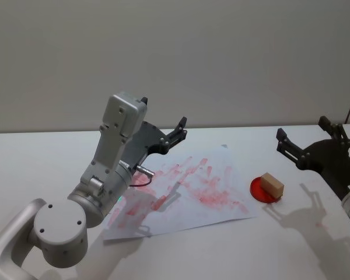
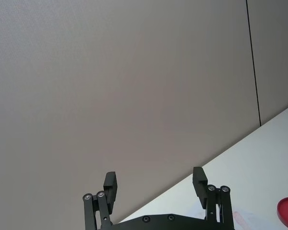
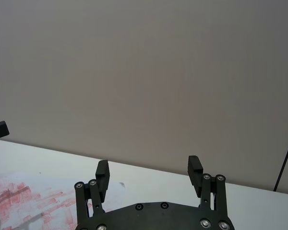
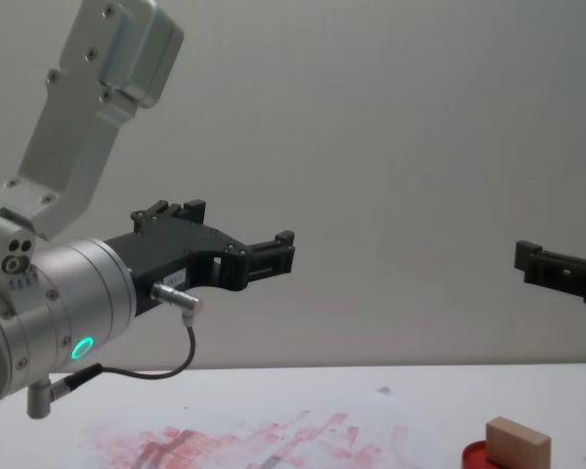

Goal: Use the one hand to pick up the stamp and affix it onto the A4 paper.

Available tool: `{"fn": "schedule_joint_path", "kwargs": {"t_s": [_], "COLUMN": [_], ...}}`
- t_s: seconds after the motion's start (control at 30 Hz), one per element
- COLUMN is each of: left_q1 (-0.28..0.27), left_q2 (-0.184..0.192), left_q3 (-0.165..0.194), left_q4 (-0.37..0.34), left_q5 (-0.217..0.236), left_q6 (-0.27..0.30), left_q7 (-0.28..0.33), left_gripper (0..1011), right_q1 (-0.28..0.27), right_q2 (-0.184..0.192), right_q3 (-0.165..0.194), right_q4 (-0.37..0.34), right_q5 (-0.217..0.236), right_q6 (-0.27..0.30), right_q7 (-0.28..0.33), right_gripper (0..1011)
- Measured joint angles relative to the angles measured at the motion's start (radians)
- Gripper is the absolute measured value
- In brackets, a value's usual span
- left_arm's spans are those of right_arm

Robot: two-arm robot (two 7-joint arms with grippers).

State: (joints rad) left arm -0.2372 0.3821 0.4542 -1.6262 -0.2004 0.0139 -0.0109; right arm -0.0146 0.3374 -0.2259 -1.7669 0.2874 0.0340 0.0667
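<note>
My left gripper point(image 2: 154, 173) and right gripper point(image 3: 148, 163) hang raised, fingers spread, holding nothing. The stamp point(image 1: 272, 185) rests on the ink pad point(image 1: 258, 188), just off the paper's point(image 1: 221, 169) right edge. It possibly sits crooked, so an off-centre pinch could tip it or drag the pad.

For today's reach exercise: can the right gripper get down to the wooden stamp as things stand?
Probably yes: the right gripper hangs open close by; the stamp sits uncovered on the red pad, nothing between.
</note>
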Motion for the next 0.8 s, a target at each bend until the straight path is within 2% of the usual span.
{"fn": "schedule_joint_path", "kwargs": {"t_s": [0.8], "left_q1": [0.0], "left_q2": [0.0], "left_q3": [0.0], "left_q4": [0.0], "left_q5": [0.0], "left_q6": [0.0], "left_q7": [0.0], "left_gripper": [1001], "right_q1": [0.0], "right_q2": [0.0], "right_q3": [0.0], "right_q4": [0.0], "right_q5": [0.0], "right_q6": [0.0], "right_q7": [0.0], "right_gripper": [1001]}}
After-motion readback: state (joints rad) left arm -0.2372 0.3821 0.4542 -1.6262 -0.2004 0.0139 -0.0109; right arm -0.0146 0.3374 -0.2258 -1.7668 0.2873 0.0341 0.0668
